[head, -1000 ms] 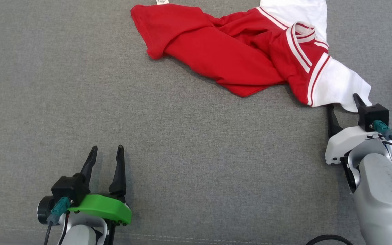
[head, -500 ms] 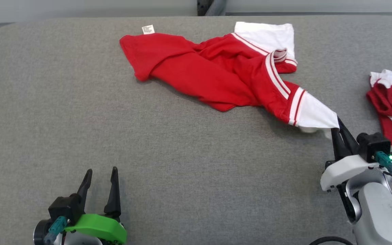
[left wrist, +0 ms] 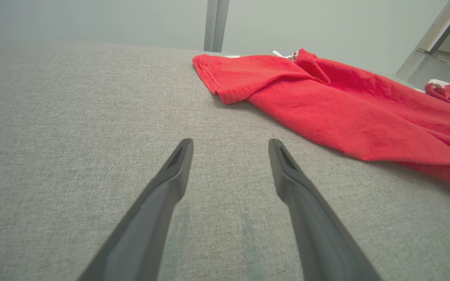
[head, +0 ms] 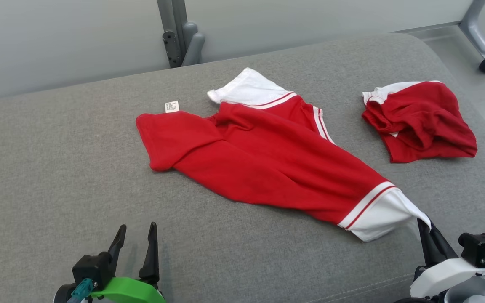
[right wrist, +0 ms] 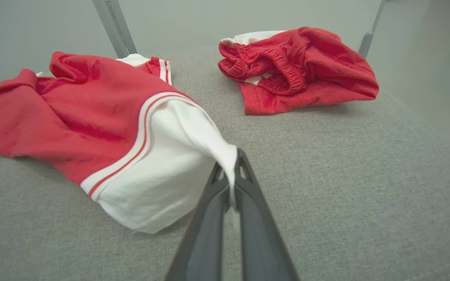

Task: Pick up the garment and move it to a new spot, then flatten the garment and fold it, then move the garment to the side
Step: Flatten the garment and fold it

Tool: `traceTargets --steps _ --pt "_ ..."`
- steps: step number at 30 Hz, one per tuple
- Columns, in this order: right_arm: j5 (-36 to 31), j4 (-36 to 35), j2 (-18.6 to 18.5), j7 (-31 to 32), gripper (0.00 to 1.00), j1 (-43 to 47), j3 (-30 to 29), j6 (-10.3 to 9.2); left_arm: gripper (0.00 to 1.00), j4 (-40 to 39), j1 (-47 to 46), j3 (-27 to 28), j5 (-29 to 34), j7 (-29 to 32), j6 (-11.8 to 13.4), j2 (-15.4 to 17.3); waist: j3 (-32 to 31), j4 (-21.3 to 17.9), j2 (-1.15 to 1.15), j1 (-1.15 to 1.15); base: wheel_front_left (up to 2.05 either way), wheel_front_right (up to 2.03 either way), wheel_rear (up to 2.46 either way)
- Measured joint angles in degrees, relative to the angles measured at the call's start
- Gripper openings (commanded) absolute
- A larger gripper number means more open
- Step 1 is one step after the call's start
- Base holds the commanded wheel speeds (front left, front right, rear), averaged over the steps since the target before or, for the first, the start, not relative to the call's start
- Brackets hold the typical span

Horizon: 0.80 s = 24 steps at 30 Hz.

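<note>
The garment [head: 263, 164] is a red shirt with white striped sleeves, stretched diagonally across the grey cushioned surface [head: 57, 168]. My right gripper [head: 424, 224] at the lower right is shut on the hem of its white near sleeve [right wrist: 170, 168], which pulls up into a peak at the fingertips [right wrist: 233, 171]. The left gripper [head: 136, 231] rests open at the lower left, well short of the shirt's red body [left wrist: 346, 109], with nothing between its fingers [left wrist: 178, 168].
A second red and white garment [head: 419, 122] lies crumpled at the far right of the surface, also in the right wrist view [right wrist: 295, 66]. A grey metal post [head: 179, 33] stands behind the back edge. A wheeled frame leg [head: 482, 38] is at the upper right.
My right gripper closed on the white sleeve and dragged the shirt toward me, stretching it out. The head camera tilted up, bringing the back edge and the second garment into view.
</note>
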Motion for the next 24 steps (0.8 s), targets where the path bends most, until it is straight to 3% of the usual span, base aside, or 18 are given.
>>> traceTargets --steps 1,2,6,11,19,24 --pt "0.6 1.4 0.2 0.0 0.37 0.0 0.0 -0.01 1.00 0.2 0.0 -0.2 0.0 0.0 0.0 0.0 -0.3 -0.5 0.00 0.00 0.00 0.00 0.00" --pt "0.6 2.4 0.3 0.0 1.00 -0.2 -0.1 0.00 1.00 0.4 0.0 -0.3 0.1 0.0 0.0 0.0 -0.5 -0.9 0.00 0.00 0.00 0.00 0.00" --pt "-1.4 2.6 1.4 0.0 1.00 -2.8 -3.7 -0.01 1.00 1.0 -0.3 -1.1 0.8 0.0 0.0 0.0 -0.7 -1.4 0.00 0.00 0.00 0.00 0.00" --pt "-6.6 -3.1 4.1 -0.1 1.00 -4.1 -8.0 -0.02 1.00 1.9 -3.1 -1.9 1.5 0.0 -0.2 0.0 0.4 -0.6 0.00 0.00 0.00 0.00 0.00" --pt "-7.6 -8.1 6.8 -0.1 1.00 -7.1 -2.4 -0.01 1.00 6.9 -14.9 -2.3 4.9 0.0 -0.8 0.0 4.0 0.3 0.00 0.00 0.00 0.00 0.00" --pt "-7.4 -9.2 7.4 -0.1 1.00 -10.5 1.9 -0.02 1.00 15.6 -24.7 -3.9 5.8 0.0 -1.2 1.1 8.1 0.2 0.00 0.00 0.00 0.00 0.00"
